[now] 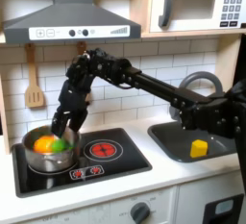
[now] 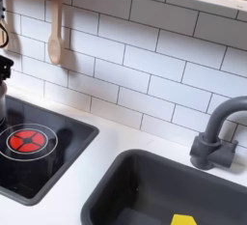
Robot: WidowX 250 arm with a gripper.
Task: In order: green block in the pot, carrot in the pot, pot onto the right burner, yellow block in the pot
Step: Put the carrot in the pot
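Note:
In the first exterior view the shiny pot (image 1: 31, 159) sits on the left burner of the black cooktop. An orange carrot (image 1: 43, 145) and a green block (image 1: 61, 146) lie inside it. My gripper (image 1: 61, 132) reaches down to the pot's rim, right above the green block and beside the carrot; its jaws are too dark and small to read. The right burner (image 1: 103, 150) (image 2: 24, 139) is bare in both exterior views. The yellow block (image 1: 198, 148) (image 2: 183, 219) rests in the grey sink (image 1: 173, 143) (image 2: 135, 185).
A grey faucet (image 1: 197, 80) (image 2: 217, 132) stands behind the sink. A wooden spoon (image 1: 35, 95) (image 2: 55, 31) hangs on the tiled wall. The range hood (image 1: 69, 21) overhangs the cooktop. My black arm spans from the sink side across to the pot.

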